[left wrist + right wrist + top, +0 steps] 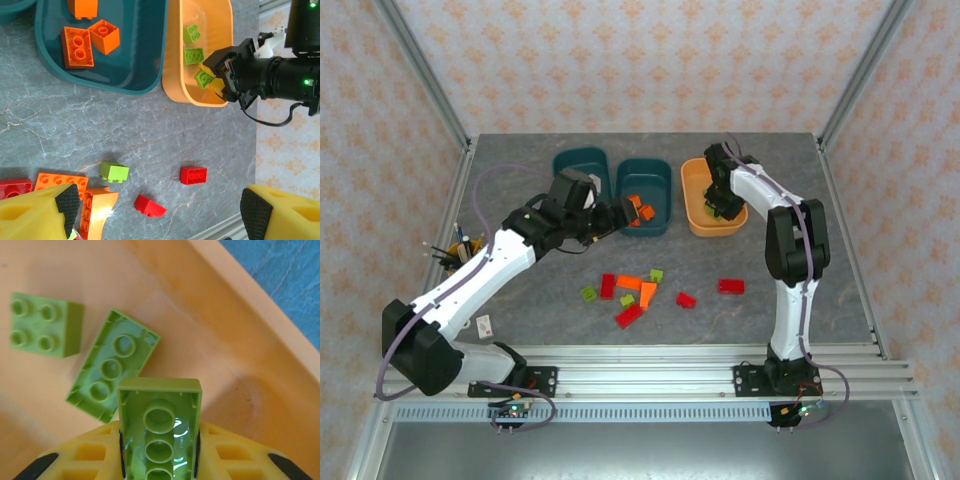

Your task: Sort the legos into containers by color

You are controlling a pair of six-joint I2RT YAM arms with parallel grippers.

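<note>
My right gripper is shut on a light green lego, underside up, just above the floor of the orange container. Two more green legos lie in that container. From above, the right gripper hangs inside the orange container. My left gripper is open and holds nothing, beside the middle teal container, which has orange legos in it. Below the left gripper lie loose legos: green, red, red, orange.
Another teal container stands at the back left. More red, orange and green legos are scattered at mid-table, one red off to the right. A yellow pen cup is at the left edge and a rail along the front.
</note>
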